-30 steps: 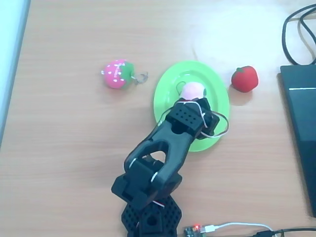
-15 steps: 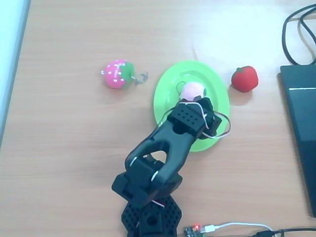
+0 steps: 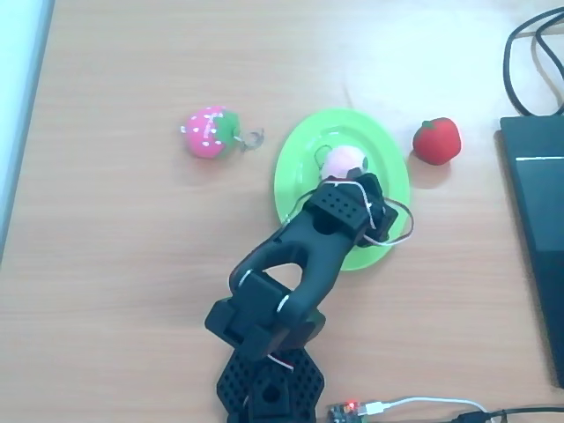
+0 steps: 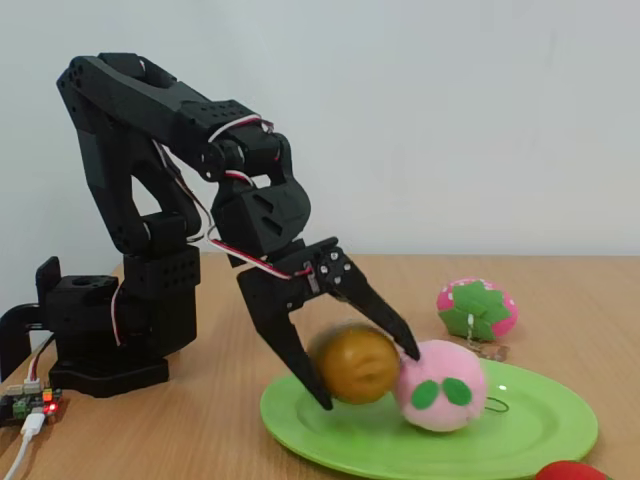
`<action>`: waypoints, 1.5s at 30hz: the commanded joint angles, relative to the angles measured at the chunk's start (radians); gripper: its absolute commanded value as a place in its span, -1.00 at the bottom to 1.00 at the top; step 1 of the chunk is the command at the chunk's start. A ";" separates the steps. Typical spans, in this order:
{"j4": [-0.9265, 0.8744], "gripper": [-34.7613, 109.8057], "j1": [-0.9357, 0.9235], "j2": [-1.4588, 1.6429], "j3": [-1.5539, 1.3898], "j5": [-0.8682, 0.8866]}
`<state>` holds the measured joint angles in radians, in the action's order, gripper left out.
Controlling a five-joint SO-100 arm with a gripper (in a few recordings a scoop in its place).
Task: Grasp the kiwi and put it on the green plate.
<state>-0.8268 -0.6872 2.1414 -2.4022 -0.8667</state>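
Observation:
In the fixed view the brown-olive kiwi [image 4: 355, 365] appears blurred between the spread fingers of my black gripper [image 4: 366, 377], just above the green plate [image 4: 540, 440]. The jaws stand apart and look open around it. A pale pink peach ball [image 4: 442, 387] with green leaf marks lies on the plate, touching the kiwi's right side. From overhead my gripper [image 3: 348, 187] covers the middle of the green plate [image 3: 298, 154], hiding the kiwi, and the peach ball [image 3: 342, 161] peeks out just beyond it.
A pink-and-green strawberry [image 3: 211, 132] with a key ring lies left of the plate. A red toy fruit [image 3: 437, 140] sits to its right. A dark laptop [image 3: 536, 238] and cables occupy the right edge. The arm's base [image 3: 269, 388] stands at the near edge.
The gripper stays over the plate's centre. The arm's lower links have shifted slightly to the right and up in the overhead picture.

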 commanded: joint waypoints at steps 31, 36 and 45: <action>-0.089 -0.01 0.025 0.285 -0.069 0.020; -0.101 -0.18 0.087 0.374 -0.080 0.064; -0.126 -0.57 0.318 0.485 -0.075 0.307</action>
<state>-0.9327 -0.4326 2.5863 -2.4820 -0.6013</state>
